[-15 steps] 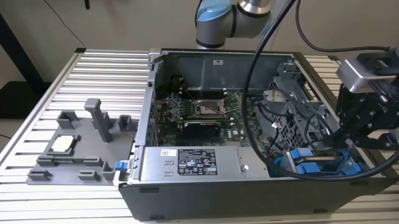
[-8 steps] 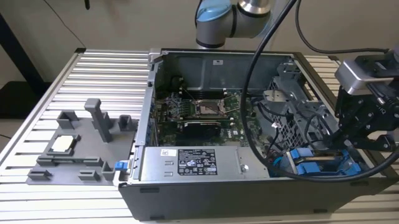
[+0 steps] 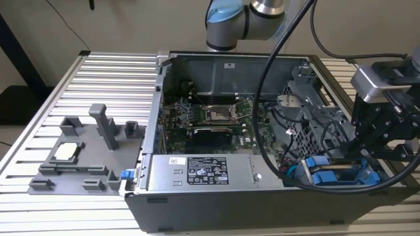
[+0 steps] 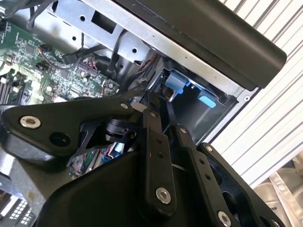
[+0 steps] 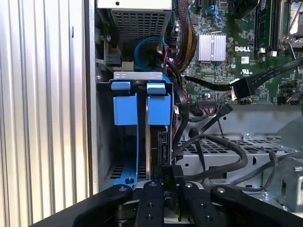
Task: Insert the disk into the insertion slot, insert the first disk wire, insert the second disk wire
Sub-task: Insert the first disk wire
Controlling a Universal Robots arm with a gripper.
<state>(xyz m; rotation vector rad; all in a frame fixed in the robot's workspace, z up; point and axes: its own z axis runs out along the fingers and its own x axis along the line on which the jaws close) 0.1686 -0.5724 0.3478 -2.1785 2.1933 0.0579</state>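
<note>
So the gripper [image 5: 169, 171] has its two black fingers pulled in close and pinched on the plug end of a black cable beside the disk [image 5: 160, 142], as far as I can make out in both wrist views. The disk is standing on edge, partway down inside the insertion slot [image 5: 124, 156], which is the grey metal bay at the corner of the open computer case [image 3: 196, 209]. The blue carrier [image 5: 158, 106] on the disk sits just beside a second blue tab [image 5: 125, 108] in the same bay.

In the exterior view the gripper [image 3: 361, 150] hangs right over that corner, on the exterior view's right, with the blue carrier [image 3: 335, 173] just below it. Loose black cables [image 5: 213, 144] lie across the metal cage next to the slot, with the green motherboard [image 5: 227, 42] beyond them. The case sits on a ribbed metal table [image 3: 111, 73], right beside a grey parts fixture [image 3: 85, 147].
</note>
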